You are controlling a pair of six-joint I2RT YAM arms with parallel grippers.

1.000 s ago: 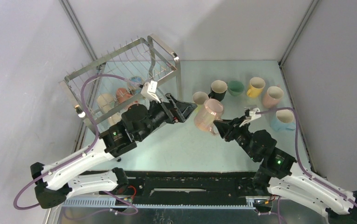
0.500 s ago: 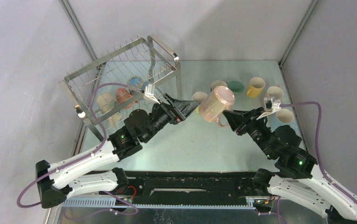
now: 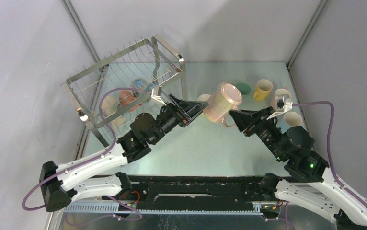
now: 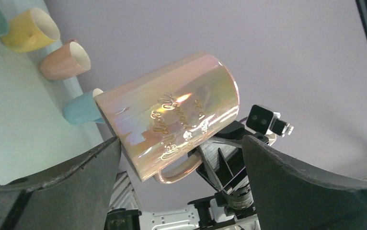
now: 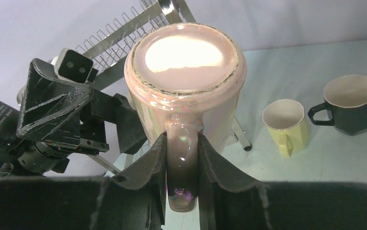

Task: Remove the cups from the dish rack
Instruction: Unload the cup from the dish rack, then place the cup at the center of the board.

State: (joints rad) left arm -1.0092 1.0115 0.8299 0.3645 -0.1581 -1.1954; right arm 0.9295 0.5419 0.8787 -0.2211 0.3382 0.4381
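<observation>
- Top view: dish rack (image 3: 124, 72) stands at the rear left of the tabletop (image 3: 196, 143); an orange-red cup (image 3: 126, 98) and a beige cup (image 3: 108, 104) sit on its lower tier.
- Top view: pearly pink mug (image 3: 222, 101) is raised above the tabletop centre, just right of the rack. The right tool (image 3: 231, 120) is clenched on its handle.
- Top view: left tool (image 3: 200, 111) is released, its tips just beside the mug; contact cannot be told.
- Top view: green cup (image 3: 242, 88) and yellow cup (image 3: 263, 89) stand in the rear right row.
- Left wrist view: jaws stand wide apart and the tilted mug shows between them. A peach-pink cup (image 4: 64, 60) and a light blue cup (image 4: 81, 112) stand on the tabletop beyond.
- Right wrist view: both fingers (image 5: 148, 163) press the handle loop, with the mug's base facing the camera. A pale yellow cup (image 5: 287, 124) and a black cup (image 5: 351, 103) stand upright at right.
</observation>
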